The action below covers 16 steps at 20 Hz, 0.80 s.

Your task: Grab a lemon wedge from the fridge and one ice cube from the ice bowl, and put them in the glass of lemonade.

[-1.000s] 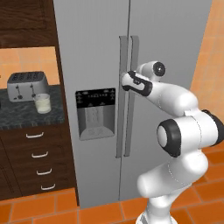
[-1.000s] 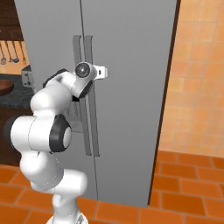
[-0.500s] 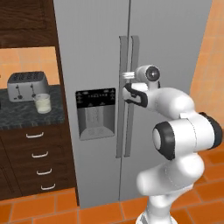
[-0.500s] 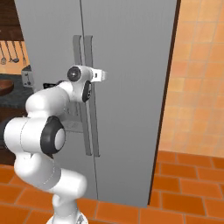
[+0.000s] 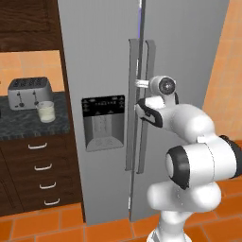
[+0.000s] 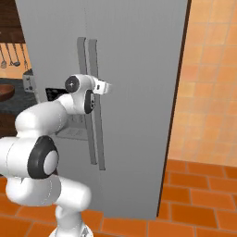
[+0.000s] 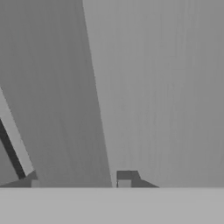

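The right fridge door stood slightly open, and the gripper [image 5: 140,84] was up against the right door's long handle [image 5: 147,104], at about the height of the dispenser panel [image 5: 103,122]. Whether the fingers [image 7: 126,177] were spread or pinching the handle could not be told. Far to the left, the glass of lemonade [image 5: 46,111] stood on the dark counter [image 5: 23,127], just in front of the toaster [image 5: 29,91].

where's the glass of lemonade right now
In the left base view the glass stands on the dark counter left of the fridge, just right of the toaster.
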Tool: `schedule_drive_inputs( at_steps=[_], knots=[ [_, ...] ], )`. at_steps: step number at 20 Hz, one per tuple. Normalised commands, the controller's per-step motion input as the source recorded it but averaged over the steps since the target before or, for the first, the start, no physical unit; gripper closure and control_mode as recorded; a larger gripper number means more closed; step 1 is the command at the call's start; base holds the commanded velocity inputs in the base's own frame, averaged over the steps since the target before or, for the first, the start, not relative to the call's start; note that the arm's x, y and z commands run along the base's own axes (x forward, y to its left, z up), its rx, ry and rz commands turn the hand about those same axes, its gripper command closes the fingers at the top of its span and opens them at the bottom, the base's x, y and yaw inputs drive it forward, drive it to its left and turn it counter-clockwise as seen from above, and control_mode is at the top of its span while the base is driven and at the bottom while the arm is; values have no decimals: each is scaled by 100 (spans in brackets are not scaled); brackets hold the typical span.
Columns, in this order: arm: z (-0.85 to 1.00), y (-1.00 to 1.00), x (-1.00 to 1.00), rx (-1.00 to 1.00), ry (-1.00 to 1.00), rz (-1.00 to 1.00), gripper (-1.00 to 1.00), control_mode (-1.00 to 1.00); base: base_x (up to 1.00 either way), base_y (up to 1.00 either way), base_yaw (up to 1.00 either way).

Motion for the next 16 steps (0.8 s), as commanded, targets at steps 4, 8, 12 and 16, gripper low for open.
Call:
schedule_drive_inputs(
  at_steps=[4, 8, 12, 16],
  knots=[
    [73, -100, -57, 16, 6, -1, 100, -100, 0, 0, 0],
    [69, -100, -68, 17, 12, -2, 100, -100, 0, 0, 0],
    [24, -100, -71, 14, 0, -4, 100, -100, 0, 0, 0],
    [4, -100, -83, 11, -7, -5, 100, -100, 0, 0, 0]
  ],
)
